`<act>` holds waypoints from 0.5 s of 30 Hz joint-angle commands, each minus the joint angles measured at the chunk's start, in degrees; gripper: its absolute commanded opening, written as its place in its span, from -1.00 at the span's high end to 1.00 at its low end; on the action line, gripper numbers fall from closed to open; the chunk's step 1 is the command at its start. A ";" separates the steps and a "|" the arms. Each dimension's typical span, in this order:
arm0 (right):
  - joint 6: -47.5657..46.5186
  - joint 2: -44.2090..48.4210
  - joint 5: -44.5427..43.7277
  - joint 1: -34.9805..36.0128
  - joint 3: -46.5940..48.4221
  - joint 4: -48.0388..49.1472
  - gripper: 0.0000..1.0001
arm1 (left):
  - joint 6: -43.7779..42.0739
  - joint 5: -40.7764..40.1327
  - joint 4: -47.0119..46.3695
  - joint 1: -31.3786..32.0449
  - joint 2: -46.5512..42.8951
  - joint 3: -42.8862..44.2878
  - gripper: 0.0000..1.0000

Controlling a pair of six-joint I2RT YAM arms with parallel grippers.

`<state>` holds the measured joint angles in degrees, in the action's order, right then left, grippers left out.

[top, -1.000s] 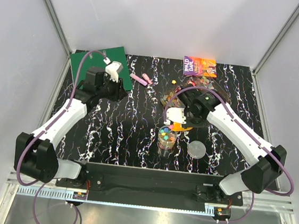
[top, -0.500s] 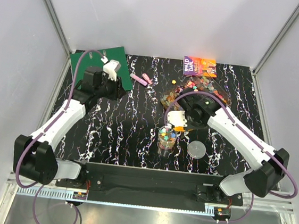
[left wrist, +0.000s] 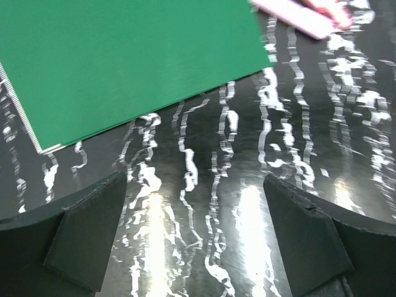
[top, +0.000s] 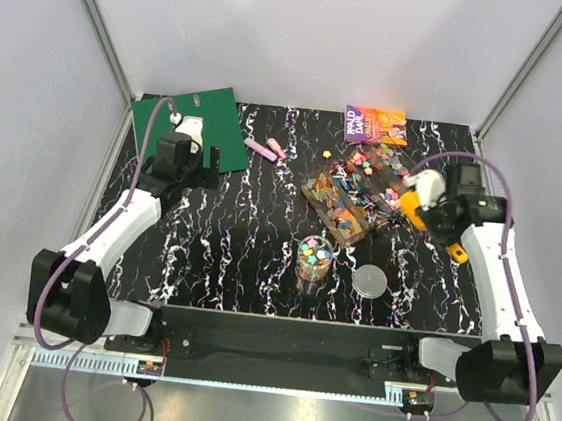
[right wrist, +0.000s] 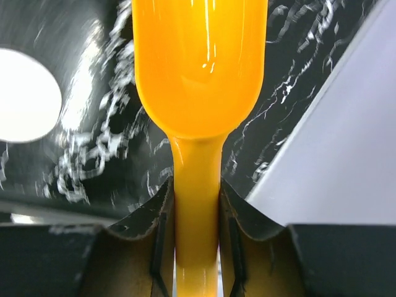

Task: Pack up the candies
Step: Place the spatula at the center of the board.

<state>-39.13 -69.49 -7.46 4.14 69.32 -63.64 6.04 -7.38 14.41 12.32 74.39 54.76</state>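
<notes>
Many small coloured candies (top: 359, 187) lie in a clear tray at the back right, and more fill a clear jar (top: 313, 257) at the front centre. One yellow candy (top: 325, 155) lies loose. At the table's right side my right gripper (top: 443, 233) (right wrist: 197, 192) is shut on the handle of a yellow scoop (top: 458, 252) (right wrist: 201, 74), whose bowl is empty. My left gripper (top: 203, 165) (left wrist: 195, 204) stands wide open over bare table beside a green board (top: 205, 122) (left wrist: 124, 62), with nothing between its fingers.
The jar's white lid (top: 370, 280) (right wrist: 25, 96) lies just right of the jar. Pink highlighters (top: 260, 148) (left wrist: 297, 18) lie near the green board. A book (top: 375, 125) rests at the back. The right wall (right wrist: 346, 154) is close to the scoop.
My right arm has swung the scoop from above the jar out to the table's right side. My left gripper has opened wide and shifted slightly left.
</notes>
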 commanded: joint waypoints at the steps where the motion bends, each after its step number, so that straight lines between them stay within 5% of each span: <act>1: 13.18 -2.03 10.88 -10.54 -1.90 16.24 1.00 | 2.55 -6.68 -7.02 -0.54 3.21 -0.18 -0.98; 8: 21.20 -11.27 13.09 -21.10 -5.86 32.86 1.00 | 7.76 -10.29 -17.04 -2.73 11.82 -3.52 -0.98; 15: 19.36 -21.64 14.76 -23.92 -7.88 39.99 1.00 | 5.39 -6.24 -10.30 -3.00 18.86 4.29 -0.98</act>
<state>-20.56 -87.68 4.34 -18.81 62.22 -31.92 11.90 -14.00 4.73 9.15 91.77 52.75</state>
